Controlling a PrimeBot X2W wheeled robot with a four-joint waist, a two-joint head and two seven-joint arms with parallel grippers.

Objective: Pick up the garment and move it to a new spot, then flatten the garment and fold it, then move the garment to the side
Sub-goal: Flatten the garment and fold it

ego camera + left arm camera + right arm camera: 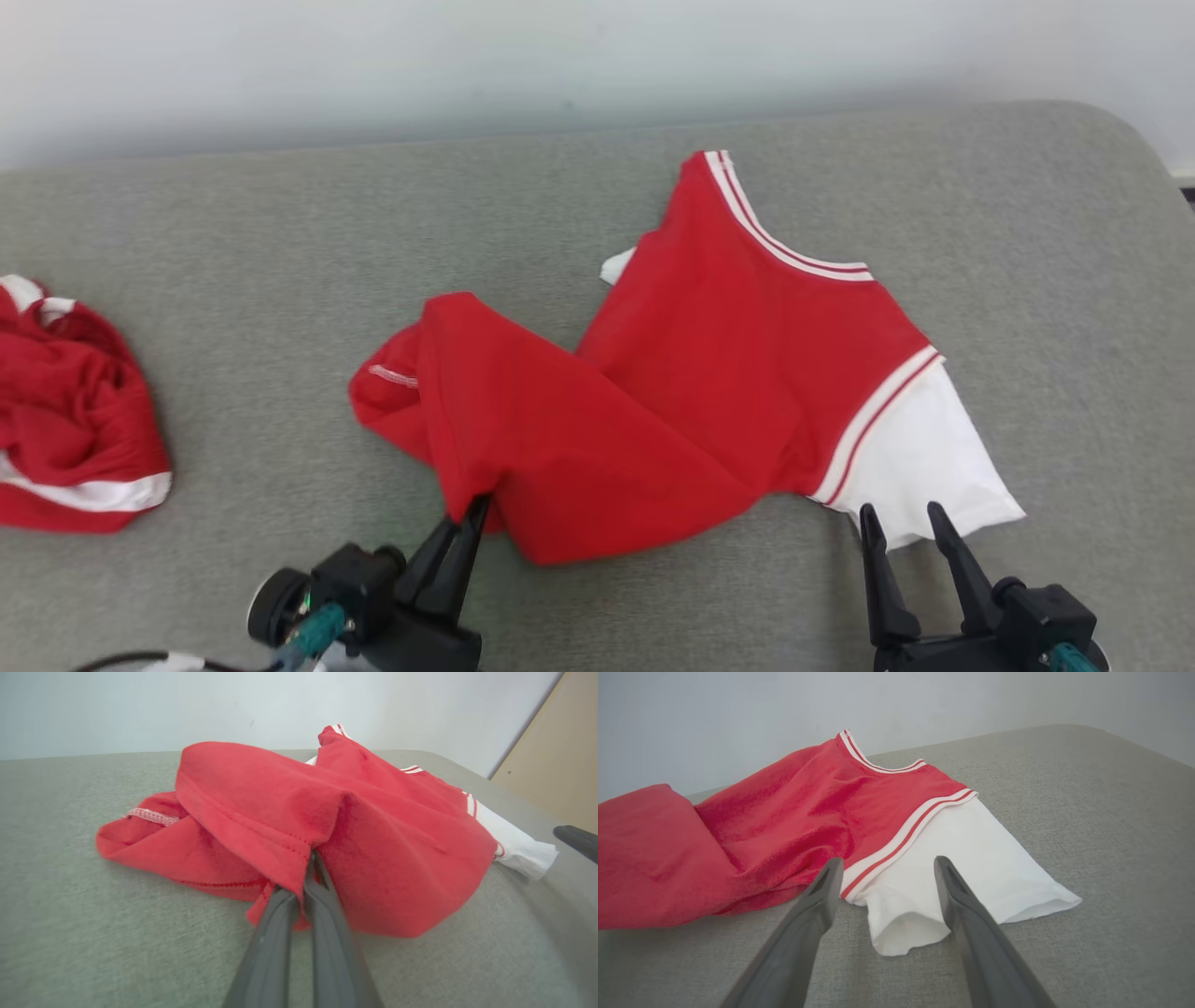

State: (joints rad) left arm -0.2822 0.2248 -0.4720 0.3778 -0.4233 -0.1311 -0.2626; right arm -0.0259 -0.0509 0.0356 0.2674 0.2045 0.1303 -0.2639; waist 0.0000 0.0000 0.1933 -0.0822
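We have the garment (709, 373) lying crumpled in the middle of the tabletop (280, 233), collar to the far side; its red body is bunched and folded over itself toward the left, and the white sleeve (924, 457) lies flat at the near right. Our left gripper (474, 511) is clenched on the near edge of the red cloth (the hem puckers into the pinch in the left wrist view); we judge this low hold is meant for lifting that bunched side. Our right gripper (900, 513) stands released, jaws wide, fingertips just at the sleeve's near edge; it seems placed to close on a second hold, since with two grips the cloth would hang spread rather than roll up. A second red heap (65, 411) sits well apart at the left; we judge the pick-up is only half secured.
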